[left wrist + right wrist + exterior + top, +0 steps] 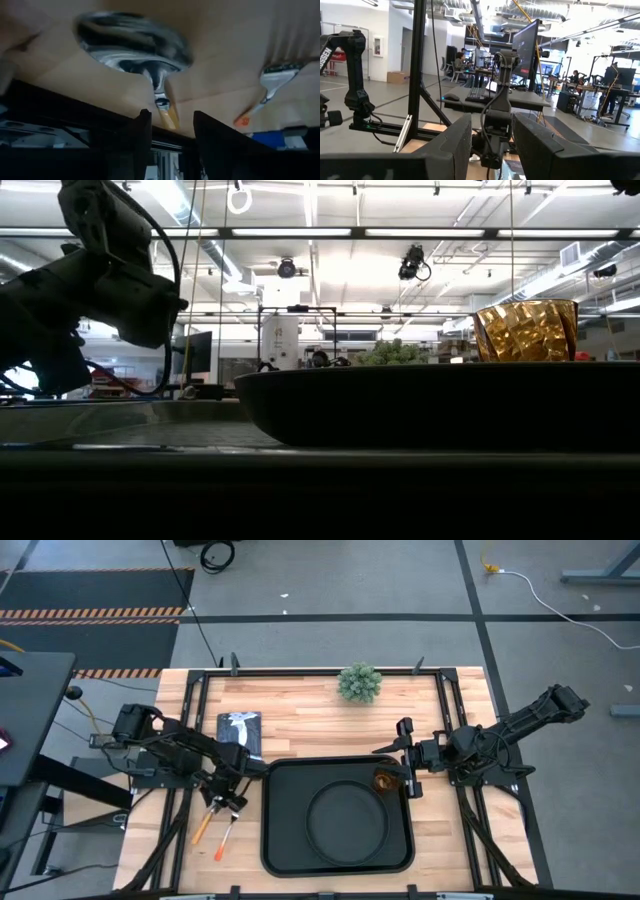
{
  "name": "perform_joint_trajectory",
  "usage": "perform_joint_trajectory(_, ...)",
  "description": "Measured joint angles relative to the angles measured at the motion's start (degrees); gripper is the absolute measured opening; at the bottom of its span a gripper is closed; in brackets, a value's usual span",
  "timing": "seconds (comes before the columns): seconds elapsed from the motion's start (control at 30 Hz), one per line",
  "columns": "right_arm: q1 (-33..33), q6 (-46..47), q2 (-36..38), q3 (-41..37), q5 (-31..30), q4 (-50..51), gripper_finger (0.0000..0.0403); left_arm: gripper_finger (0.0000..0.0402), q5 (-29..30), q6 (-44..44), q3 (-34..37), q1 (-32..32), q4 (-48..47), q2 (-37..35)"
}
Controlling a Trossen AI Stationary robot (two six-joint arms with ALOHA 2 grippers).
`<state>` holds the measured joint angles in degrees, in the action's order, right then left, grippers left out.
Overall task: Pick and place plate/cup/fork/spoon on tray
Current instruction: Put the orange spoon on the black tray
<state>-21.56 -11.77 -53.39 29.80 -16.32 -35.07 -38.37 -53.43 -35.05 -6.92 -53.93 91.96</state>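
From above, the left gripper [229, 802] covered the upper ends of the spoon [135, 42] and fork [272, 82], both lying on the table [320, 710] left of the tray [283, 850]; its fingers stood apart around the spoon's upper end, not clenched. The tray held the plate [345, 818] and, at its right corner, the cup [385, 780]. The right gripper [412, 772] hovered released high above the cup.

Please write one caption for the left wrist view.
Open left gripper above shiny silver oval spoon; orange-handled fork beside it.
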Motion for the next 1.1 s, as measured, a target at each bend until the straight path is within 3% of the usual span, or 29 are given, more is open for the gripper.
perform_joint_trajectory(0.3,0.0,0.0,-0.02,0.0,0.32,0.0,0.0149,0.0154,-1.5,-0.12,2.13,1.16,1.03,-0.07)
perform_joint_trajectory(0.47,0.0,0.0,-0.02,0.01,1.59,0.0,0.0149,0.017,0.84,-0.29,2.64,2.67,1.38,-0.09)
perform_joint_trajectory(0.63,0.0,0.0,-0.02,0.01,1.62,0.0,0.0149,0.0208,3.84,0.11,1.3,2.97,1.41,-0.09)
perform_joint_trajectory(0.9,0.0,-0.49,-0.02,0.0,1.6,-0.02,0.0149,0.0304,5.55,1.57,1.29,4.43,-0.24,-0.09)
perform_joint_trajectory(1.1,0.0,-1.53,0.0,0.0,1.66,-0.04,0.0149,0.032,5.6,3.23,1.29,7.61,2.54,0.21)
